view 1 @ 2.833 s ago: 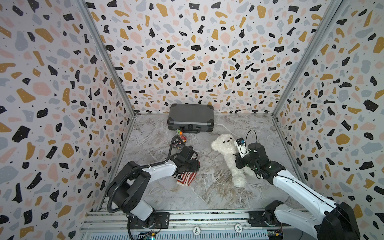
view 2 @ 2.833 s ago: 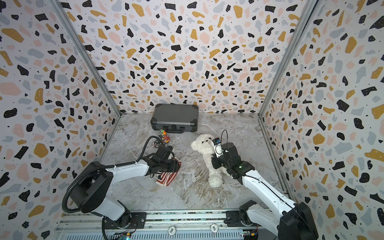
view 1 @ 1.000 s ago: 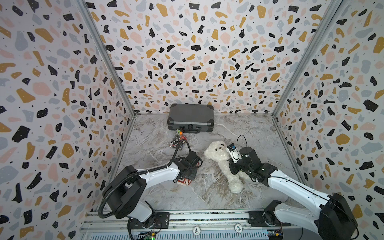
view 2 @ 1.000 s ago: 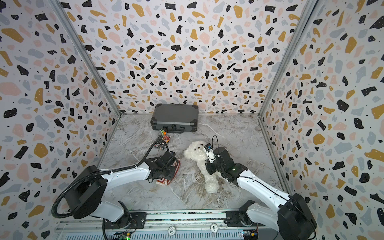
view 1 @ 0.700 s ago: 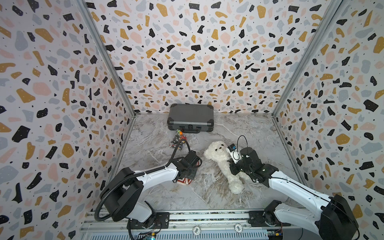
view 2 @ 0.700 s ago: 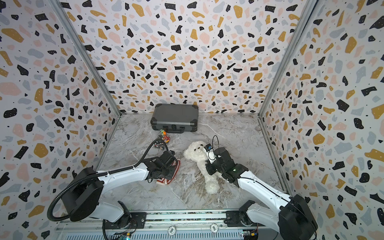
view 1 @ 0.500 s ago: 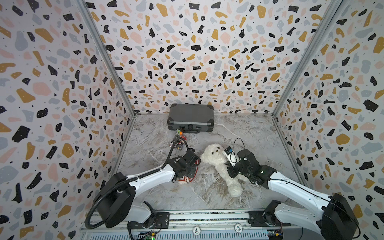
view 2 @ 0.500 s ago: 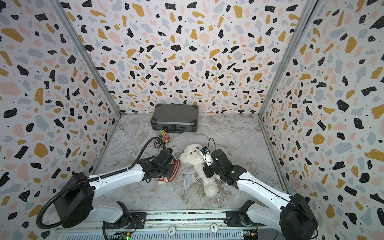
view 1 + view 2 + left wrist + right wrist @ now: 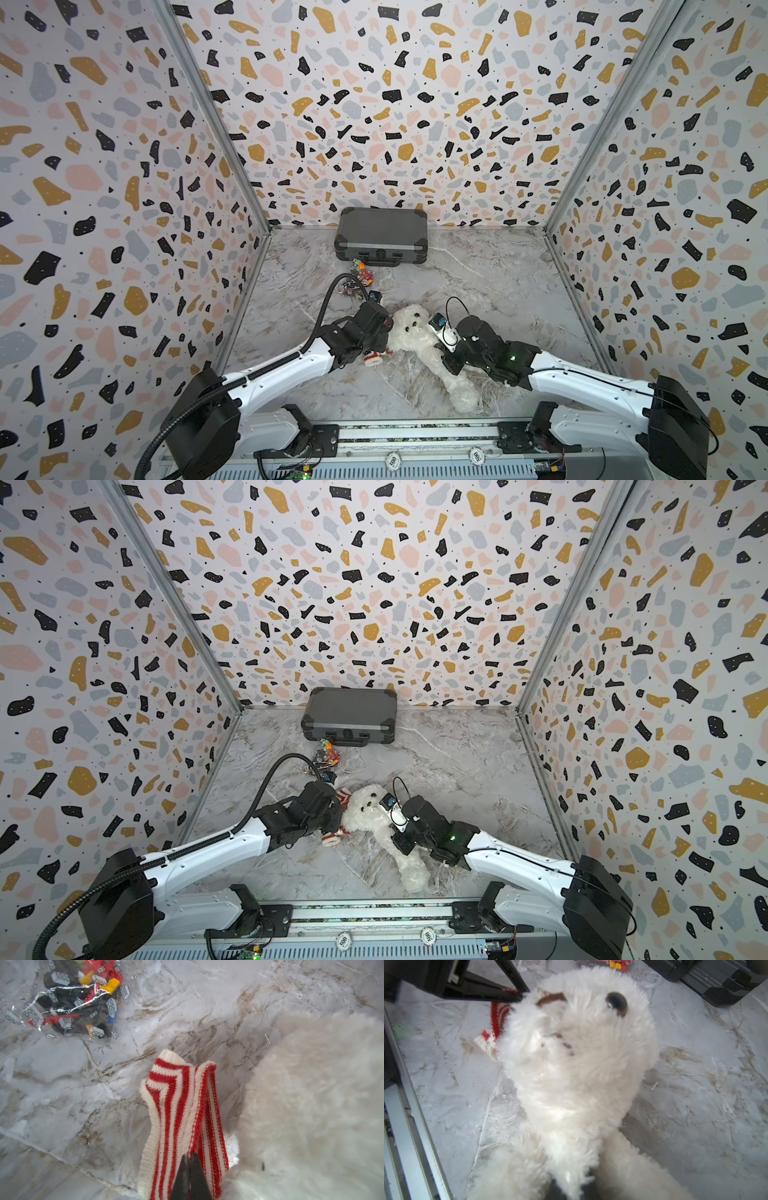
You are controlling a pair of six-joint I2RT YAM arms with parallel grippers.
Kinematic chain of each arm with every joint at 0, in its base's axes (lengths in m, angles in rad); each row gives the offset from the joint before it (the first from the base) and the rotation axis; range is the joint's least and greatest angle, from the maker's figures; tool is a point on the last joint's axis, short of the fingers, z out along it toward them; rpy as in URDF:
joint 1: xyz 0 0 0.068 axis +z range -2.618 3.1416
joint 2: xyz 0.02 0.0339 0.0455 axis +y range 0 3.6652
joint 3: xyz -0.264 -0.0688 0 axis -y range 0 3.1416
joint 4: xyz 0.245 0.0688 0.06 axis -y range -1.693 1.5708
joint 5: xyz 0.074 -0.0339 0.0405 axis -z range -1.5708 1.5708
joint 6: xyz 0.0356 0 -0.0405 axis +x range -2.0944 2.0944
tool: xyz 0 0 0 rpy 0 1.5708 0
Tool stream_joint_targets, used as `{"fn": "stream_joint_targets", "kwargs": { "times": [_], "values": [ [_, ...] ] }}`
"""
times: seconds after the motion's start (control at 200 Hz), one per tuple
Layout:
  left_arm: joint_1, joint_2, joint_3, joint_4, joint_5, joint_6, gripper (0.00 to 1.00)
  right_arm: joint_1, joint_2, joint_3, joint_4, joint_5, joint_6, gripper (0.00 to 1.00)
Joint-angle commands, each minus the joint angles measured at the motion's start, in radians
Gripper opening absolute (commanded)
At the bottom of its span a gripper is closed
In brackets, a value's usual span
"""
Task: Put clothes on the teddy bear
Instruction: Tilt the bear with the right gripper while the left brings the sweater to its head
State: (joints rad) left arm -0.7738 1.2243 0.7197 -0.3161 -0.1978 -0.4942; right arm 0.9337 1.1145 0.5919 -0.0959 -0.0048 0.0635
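Teddy bear (image 9: 415,336) is held face-up, upper body raised off the near counter (image 9: 498,282). Right gripper (image 9: 451,365) is clamped in its midriff fur. Left gripper (image 9: 189,1157) pinches the striped sweater (image 9: 180,1105) beside its head. Bear judged light, soft, floppy; grip the torso.

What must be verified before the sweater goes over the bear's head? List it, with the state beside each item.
1. Sweater grip: left gripper shut on the striped sweater: ok.
2. Bear grip: right gripper shut on the teddy bear, at its body: ok.
3. Sweater next to the bear's head: ok.
4. Sweater opening spread wide enough for the head: not ok, it hangs folded narrow.
5. Which opening faces the head: cannot tell.
6. Clutter: bag of bricks apart from the sweater: ok.
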Motion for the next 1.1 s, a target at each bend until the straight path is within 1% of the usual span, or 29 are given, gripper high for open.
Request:
{"fn": "stream_joint_targets", "kwargs": {
  "times": [0.0, 0.16, 0.36, 0.566, 0.846, 1.096],
  "values": [
    [0.005, -0.028, -0.017, 0.038, -0.012, -0.008, 0.0, 0.014, 0.013, 0.006, 0.036, 0.061, 0.012, 0.0],
    [0.008, -0.05, -0.028, 0.058, 0.012, -0.01, 0.0, 0.023, 0.046, 0.01, 0.046, 0.105, 0.021, 0.0],
    [0.009, -0.061, -0.029, 0.076, 0.039, -0.008, 0.0, 0.034, 0.073, 0.015, 0.081, 0.107, 0.024, 0.0],
    [0.008, -0.046, -0.029, 0.111, 0.076, -0.025, 0.0, 0.068, 0.112, 0.028, 0.087, 0.116, 0.04, 0.0],
    [0.008, -0.026, -0.036, 0.165, 0.13, -0.071, 0.0, 0.102, 0.111, 0.017, 0.091, 0.118, 0.065, 0.0],
    [0.008, -0.025, -0.042, 0.17, 0.126, -0.082, 0.0, 0.121, 0.072, -0.016, 0.087, 0.132, 0.098, 0.0]
  ]
}}
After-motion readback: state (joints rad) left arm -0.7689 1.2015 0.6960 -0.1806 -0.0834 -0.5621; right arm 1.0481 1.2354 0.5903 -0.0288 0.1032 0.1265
